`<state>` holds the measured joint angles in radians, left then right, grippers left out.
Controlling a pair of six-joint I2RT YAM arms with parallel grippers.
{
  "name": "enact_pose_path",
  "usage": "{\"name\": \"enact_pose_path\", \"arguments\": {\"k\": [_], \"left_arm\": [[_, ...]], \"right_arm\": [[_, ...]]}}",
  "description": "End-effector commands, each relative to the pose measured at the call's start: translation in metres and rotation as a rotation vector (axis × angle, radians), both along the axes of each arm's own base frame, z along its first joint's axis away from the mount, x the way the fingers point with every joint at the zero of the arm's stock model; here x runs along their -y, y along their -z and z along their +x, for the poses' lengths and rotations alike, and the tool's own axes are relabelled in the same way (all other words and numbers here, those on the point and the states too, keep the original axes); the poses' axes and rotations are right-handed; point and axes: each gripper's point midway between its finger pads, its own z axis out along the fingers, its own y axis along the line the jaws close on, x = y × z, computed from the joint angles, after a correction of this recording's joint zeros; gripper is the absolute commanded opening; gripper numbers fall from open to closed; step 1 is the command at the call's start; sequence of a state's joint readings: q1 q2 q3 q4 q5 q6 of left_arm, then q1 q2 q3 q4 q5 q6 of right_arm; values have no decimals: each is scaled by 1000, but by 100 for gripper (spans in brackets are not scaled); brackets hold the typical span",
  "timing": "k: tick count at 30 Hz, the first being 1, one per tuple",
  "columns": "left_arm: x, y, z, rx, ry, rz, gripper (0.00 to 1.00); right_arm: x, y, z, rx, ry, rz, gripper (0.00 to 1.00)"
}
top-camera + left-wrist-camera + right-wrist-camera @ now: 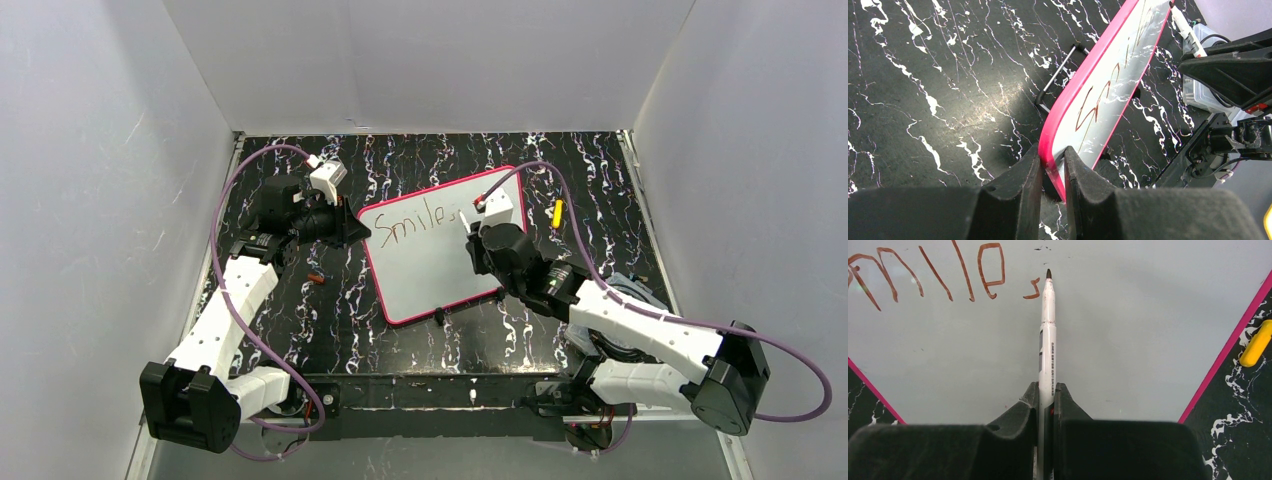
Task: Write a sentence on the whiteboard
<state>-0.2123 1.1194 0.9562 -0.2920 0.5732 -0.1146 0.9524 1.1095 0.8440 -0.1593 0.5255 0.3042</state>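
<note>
Whiteboard (1113,95), frame pinched by left hand (1052,152), clear only from wrist

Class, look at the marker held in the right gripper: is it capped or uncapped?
Uncapped: the marker shows a bare dark tip, beside the comma on the whiteboard.

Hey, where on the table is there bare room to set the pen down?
Bare table runs between the whiteboard and the back wall, and in front of the board's near edge. Crowded right of it: right arm, yellow piece.
</note>
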Motion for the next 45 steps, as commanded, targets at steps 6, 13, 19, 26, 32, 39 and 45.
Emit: {"name": "enact_pose_path", "arguments": {"k": [6,13,19,26,32,39,45], "left_arm": [[-4,1,3,31,2,43,0],[-4,0,3,31,4,42,0],[-4,0,3,34,5,41,0],[-4,-1,3,37,5,39,0],[-3,-2,2,38,6,38,0],[-3,-2,2,38,6,36,0],[-3,-3,2,40,4,36,0]], "right_arm": [[4,-31,21,85,55,20,1],[0,-26,26,72,38,-1,1],[-5,-17,23,42,6,-17,1],[-7,3,13,-18,-18,-9,1],[3,10,9,-37,17,-9,1],[11,10,11,-35,64,-26,1],[16,18,7,-57,77,-35,1]]}}
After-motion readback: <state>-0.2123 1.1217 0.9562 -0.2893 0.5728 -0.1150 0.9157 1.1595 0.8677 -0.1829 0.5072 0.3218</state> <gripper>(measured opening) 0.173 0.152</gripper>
